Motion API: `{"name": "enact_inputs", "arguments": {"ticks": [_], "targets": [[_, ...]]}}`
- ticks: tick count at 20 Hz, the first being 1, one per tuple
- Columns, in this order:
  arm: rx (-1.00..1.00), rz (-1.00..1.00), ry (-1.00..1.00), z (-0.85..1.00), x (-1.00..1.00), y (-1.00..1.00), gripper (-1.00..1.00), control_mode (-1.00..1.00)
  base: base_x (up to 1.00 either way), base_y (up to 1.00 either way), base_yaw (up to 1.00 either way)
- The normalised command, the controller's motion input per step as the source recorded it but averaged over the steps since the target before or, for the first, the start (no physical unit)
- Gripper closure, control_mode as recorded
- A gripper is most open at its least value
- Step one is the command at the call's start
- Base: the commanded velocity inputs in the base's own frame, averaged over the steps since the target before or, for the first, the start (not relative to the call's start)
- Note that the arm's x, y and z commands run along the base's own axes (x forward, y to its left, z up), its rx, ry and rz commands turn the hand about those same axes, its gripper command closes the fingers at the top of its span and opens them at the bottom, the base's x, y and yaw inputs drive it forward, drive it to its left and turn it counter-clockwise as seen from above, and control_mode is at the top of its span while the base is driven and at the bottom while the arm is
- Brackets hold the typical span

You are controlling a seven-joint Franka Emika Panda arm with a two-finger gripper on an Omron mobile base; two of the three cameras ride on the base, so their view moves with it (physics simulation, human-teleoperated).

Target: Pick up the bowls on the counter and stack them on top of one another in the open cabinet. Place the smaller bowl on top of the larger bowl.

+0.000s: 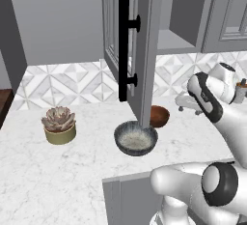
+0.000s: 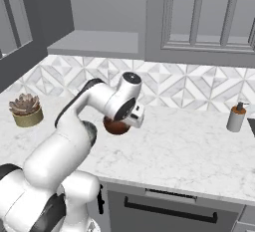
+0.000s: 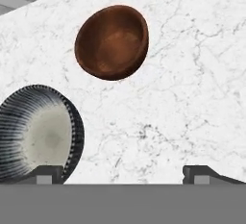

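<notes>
The pincer (image 3: 122,172) hangs released above the tabletop (image 3: 192,74), jaws spread wide and holding nothing, its two dark tips standing apart over bare marble. Both bowls sit on the tabletop below it: the larger bowl (image 3: 36,134), dark grey with a pale speckled inside, lies just beside one tip, and the smaller bowl (image 3: 111,42), glossy reddish-brown, rests a little beyond it, the two near but not touching. The open cabinet (image 1: 176,40) waits above, its shelf bare, its door (image 1: 128,50) swung out over the bowls. As I judge it, the grey bowl should go first, so the pincer needs to shift over its rim, straddle the wall, and pinch firmly before lifting clear of the door.
</notes>
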Motion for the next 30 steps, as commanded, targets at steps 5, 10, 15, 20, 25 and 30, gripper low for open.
{"name": "enact_inputs", "arguments": {"ticks": [5, 10, 15, 20, 25, 30], "targets": [[0.0, 0.0, 0.22, -0.25, 0.69, -0.05, -1.0, -1.0, 0.0, 0.0, 0.0], [0.0, 0.0, 0.07, -0.32, 0.52, 0.0, -1.0, -1.0, 0.0, 0.0, 0.0], [0.0, 0.0, 0.08, -0.46, 0.46, 0.0, -1.0, -1.0, 0.0, 0.0, 0.0], [0.0, 0.0, 0.12, -0.33, 0.47, 0.0, -1.0, -1.0, 0.0, 0.0, 0.0], [0.0, 0.0, 0.16, -0.3, 0.51, 0.0, -1.0, -1.0, 0.0, 0.0, 0.0], [0.0, 0.0, 0.15, -0.36, 0.41, 0.0, -1.0, -1.0, 0.0, 0.0, 0.0]]}}
